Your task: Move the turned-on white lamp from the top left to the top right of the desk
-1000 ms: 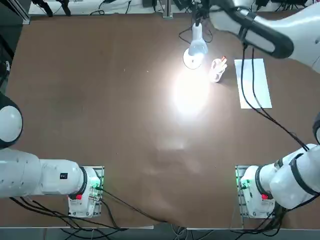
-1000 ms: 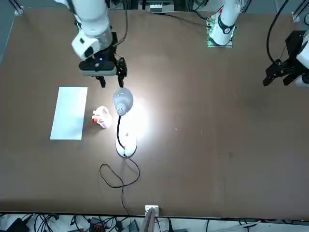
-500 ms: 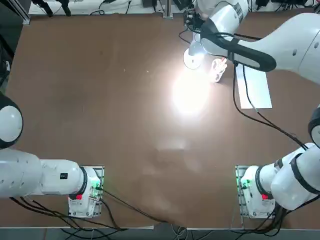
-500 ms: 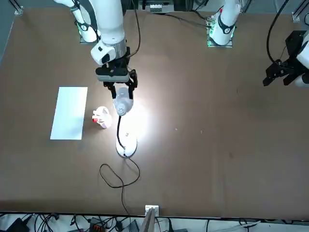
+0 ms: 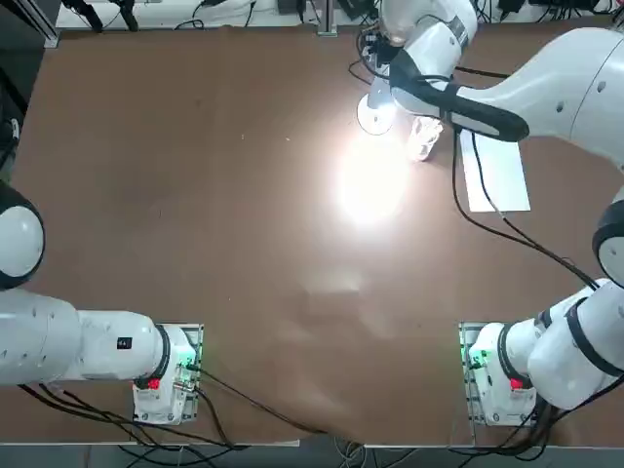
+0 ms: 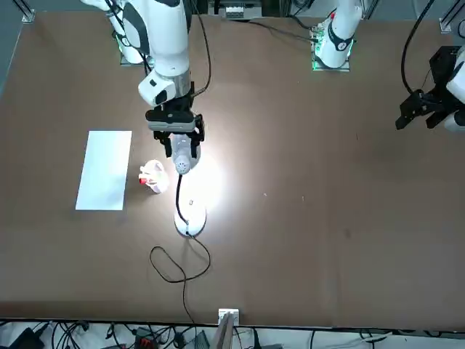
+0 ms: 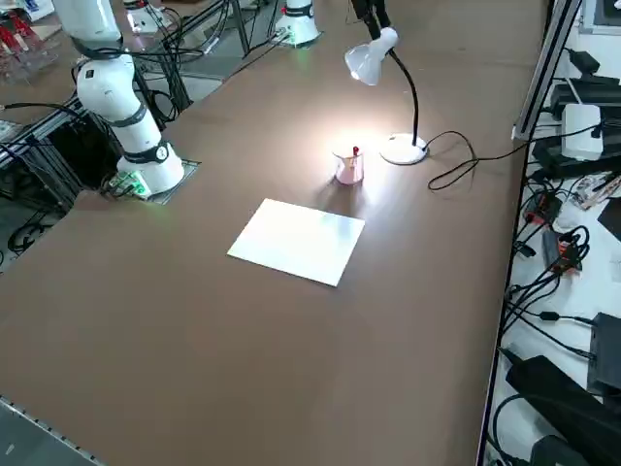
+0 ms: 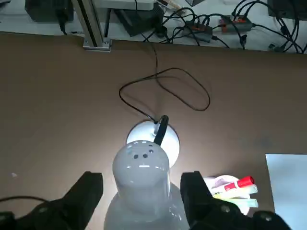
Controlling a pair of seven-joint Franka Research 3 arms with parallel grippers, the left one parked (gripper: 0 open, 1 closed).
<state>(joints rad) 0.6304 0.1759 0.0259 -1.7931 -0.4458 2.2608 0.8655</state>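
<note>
Since a second ago the right gripper (image 8: 142, 201) has dropped over the lamp (image 6: 182, 156) at the desk's (image 5: 195, 195) far edge, jaws wide astride its glowing head; a head-only grip could tip the base or snag the cord (image 6: 178, 262).

we see the working right arm (image 5: 546, 73) as a chain of glossy white rounded shells, with dark grey bands at its joints. a thin black cable (image 5: 487, 200) hangs along it and trails over the surface towards its base. that base (image 5: 492, 375) sits on a square metal plate with green lights and a red patch. the black two-finger right gripper (image 6: 176, 142) hangs from a white wrist with a black block above it. from the wrist camera its two fingers (image 8: 86, 194) look matte black, broad and blunt.
</note>
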